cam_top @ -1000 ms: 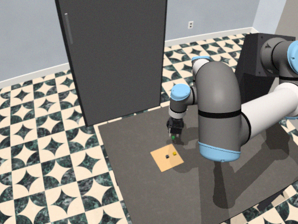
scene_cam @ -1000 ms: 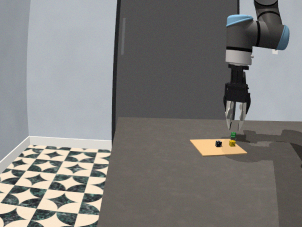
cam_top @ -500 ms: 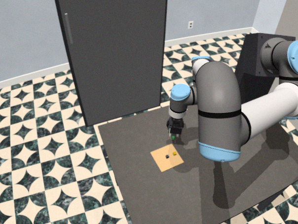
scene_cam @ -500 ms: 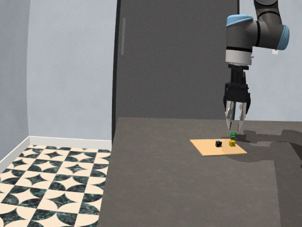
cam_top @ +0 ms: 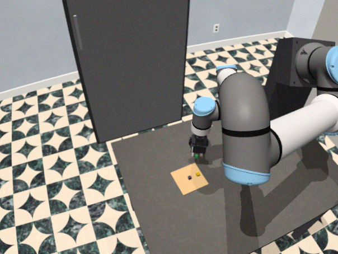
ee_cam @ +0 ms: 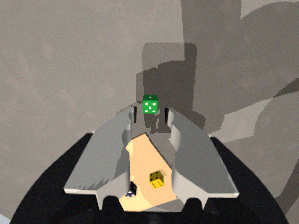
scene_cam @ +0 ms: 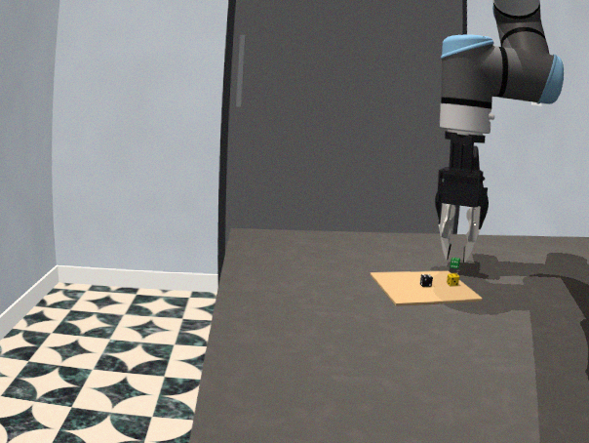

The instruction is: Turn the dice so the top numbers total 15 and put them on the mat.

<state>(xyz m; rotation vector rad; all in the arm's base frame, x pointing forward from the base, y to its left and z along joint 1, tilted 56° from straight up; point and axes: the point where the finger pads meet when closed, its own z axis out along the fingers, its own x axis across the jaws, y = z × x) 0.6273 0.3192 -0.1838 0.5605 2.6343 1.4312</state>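
Observation:
The orange mat lies on the dark grey table top. A black die and a yellow die sit flat on it, also in the exterior view (black die, yellow die). The green die is off the mat, just past its far edge, and also shows in the exterior view. My gripper points straight down over the green die, its fingers slightly apart. In the wrist view the green die sits between the fingertips with a gap on each side.
A tall dark cabinet stands at the table's back edge. The arm's large elbow hangs over the table right of the mat. The table's left edge drops to the tiled floor.

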